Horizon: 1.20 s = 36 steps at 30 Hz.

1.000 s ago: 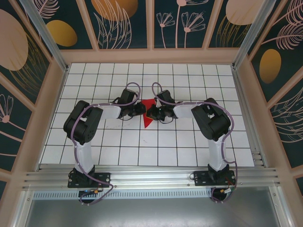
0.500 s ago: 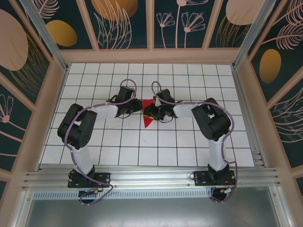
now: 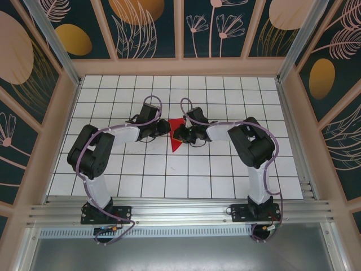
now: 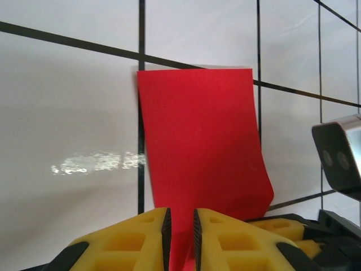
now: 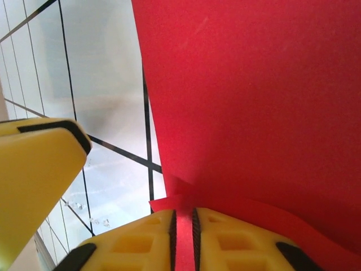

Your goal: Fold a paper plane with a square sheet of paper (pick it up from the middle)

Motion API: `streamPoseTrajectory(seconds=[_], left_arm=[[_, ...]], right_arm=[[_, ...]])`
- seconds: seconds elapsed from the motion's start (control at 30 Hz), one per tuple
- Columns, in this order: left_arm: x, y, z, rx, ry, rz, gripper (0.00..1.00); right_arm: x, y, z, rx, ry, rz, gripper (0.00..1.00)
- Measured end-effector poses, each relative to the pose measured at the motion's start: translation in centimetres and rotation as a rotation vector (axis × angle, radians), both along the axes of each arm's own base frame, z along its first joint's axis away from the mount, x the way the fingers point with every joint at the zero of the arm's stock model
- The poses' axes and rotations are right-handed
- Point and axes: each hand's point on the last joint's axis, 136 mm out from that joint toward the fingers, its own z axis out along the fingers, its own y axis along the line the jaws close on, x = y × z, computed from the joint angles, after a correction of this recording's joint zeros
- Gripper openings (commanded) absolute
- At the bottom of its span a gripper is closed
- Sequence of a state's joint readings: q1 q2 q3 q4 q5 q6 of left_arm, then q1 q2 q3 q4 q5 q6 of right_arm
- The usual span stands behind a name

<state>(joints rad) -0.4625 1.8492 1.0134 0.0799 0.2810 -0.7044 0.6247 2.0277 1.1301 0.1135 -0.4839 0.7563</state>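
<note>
My left gripper [image 4: 180, 240] is nearly closed, just above the red paper [image 4: 200, 141]; my right gripper [image 5: 184, 240] is closing on what looks like a folded edge.

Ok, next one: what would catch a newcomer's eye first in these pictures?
The bright red sheet of paper stands out against the white gridded table, near its middle. The left gripper and right gripper flank it from opposite sides, each still slightly open.
</note>
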Motion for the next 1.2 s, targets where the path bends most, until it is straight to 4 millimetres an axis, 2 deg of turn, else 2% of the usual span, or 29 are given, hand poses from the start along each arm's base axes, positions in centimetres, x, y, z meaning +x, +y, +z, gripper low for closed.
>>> streamPoseTrajectory(seconds=[0.13, 0.33, 0.47, 0.67, 1.2], left_arm=[[-0.6, -0.4, -0.3, -0.025, 0.013, -0.025, 0.17], [-1.2, -1.3, 0.2, -0.076, 0.019, -0.070, 0.09], [-1.4, -1.8, 0.3, -0.097, 0.024, -0.092, 0.06], [-1.9, -2.0, -0.9, -0.091, 0.055, -0.102, 0.03], [-2.3, -1.9, -3.1, -0.056, 0.098, -0.100, 0.03]], right_arm=[[0.0, -0.2, -0.3, -0.013, 0.003, -0.007, 0.04], [0.0, -0.2, -0.3, -0.013, 0.004, -0.007, 0.00], [0.0, -0.2, -0.3, -0.013, 0.004, -0.007, 0.00], [0.0, -0.2, -0.3, -0.014, 0.004, -0.007, 0.00], [0.0, -0.2, -0.3, -0.014, 0.004, -0.007, 0.00]])
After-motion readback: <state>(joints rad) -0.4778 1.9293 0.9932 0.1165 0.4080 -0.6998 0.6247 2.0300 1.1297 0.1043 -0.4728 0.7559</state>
